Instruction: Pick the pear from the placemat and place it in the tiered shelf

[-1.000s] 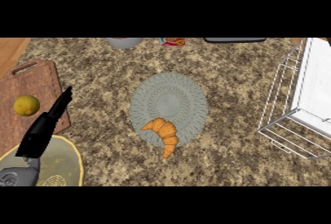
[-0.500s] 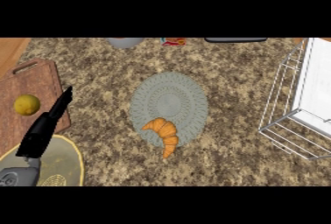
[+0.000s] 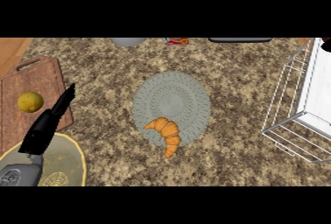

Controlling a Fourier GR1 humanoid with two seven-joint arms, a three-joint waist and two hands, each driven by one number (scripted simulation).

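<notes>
Reaching in from the near left corner of the worktop (image 3: 258,78), the left hand (image 3: 51,120) is released: straight black fingers pointing up and away, grasping nothing. Its fingertips sit over the right edge of the wooden cutting board (image 3: 32,78); I can't tell whether they touch it. Grey forearm (image 3: 16,175) shows at the near left corner, over a yellow plate (image 3: 68,162) with a patterned centre. Right hand is only a black bit at the far right corner, over the tiered shelf.

Mid-worktop: grey-green oval placemat (image 3: 171,103). On its near edge lies an orange croissant (image 3: 167,133), curved, with its near tip hanging past the mat's rim onto the speckled stone. No pear on the mat; the croissant is the only thing sitting there. Hand and croissant are well apart.

Left side: a lemon (image 3: 30,101) rests on the cutting board, just beside the hand's fingers but not touching them.

Right edge: white wire tiered shelf (image 3: 294,113), partly cut off by the frame, with a white panel inside it.

Far edge: a grey bowl (image 3: 128,41), a small red-and-yellow packet (image 3: 176,41), and a dark flat object (image 3: 239,40), all clipped at the top so details are unclear.
</notes>
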